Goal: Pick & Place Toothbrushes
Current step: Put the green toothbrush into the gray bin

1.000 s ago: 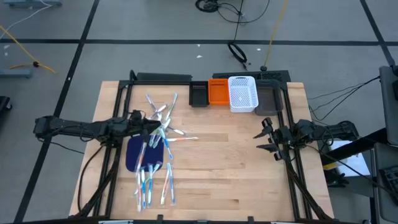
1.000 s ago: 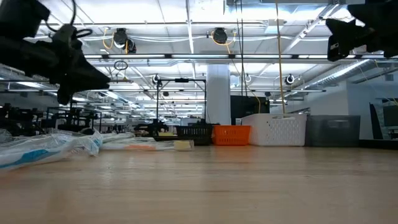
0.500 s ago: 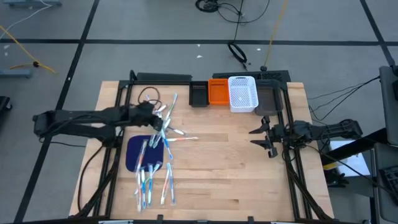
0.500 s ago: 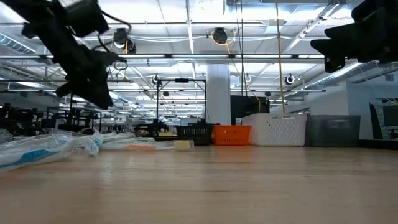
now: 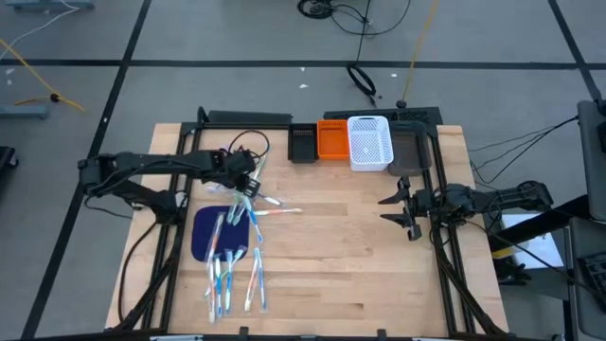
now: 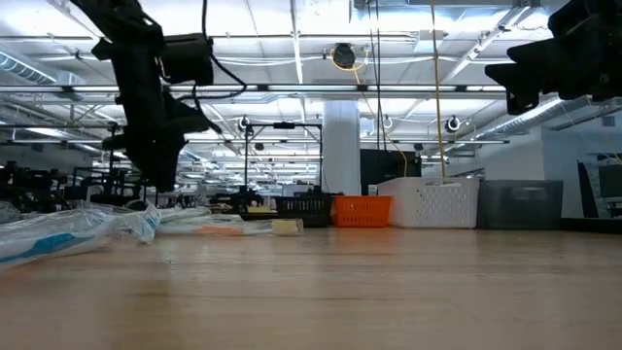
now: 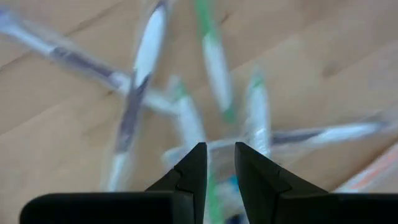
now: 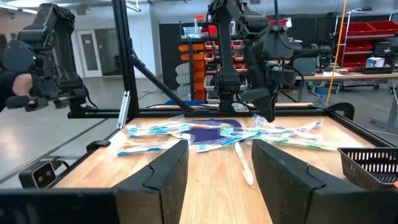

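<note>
Several toothbrushes [image 5: 239, 248], white or clear with blue, teal and orange accents, lie in a loose pile on the table's left half, some across a dark blue oval mat [image 5: 203, 237]. They also show in the left wrist view [image 7: 214, 62], the right wrist view [image 8: 242, 135] and the low view [image 6: 68, 233]. My left gripper [image 5: 249, 183] points down over the far end of the pile, its fingers [image 7: 194, 168] a narrow gap apart, holding nothing. My right gripper [image 5: 394, 210] hovers part open and empty at the table's right.
A black bin [image 5: 303, 144], an orange bin [image 5: 332, 140], a white bin [image 5: 369, 142] and a dark grey bin [image 5: 409, 152] stand in a row at the far edge. Bare wood lies between the pile and my right gripper.
My left gripper has come down a little toward the far edge and tipped from nearly level to pointing down over the pile's far end. My right gripper has shifted slightly toward the left and far edges, then held still. The toothbrushes have not moved.
</note>
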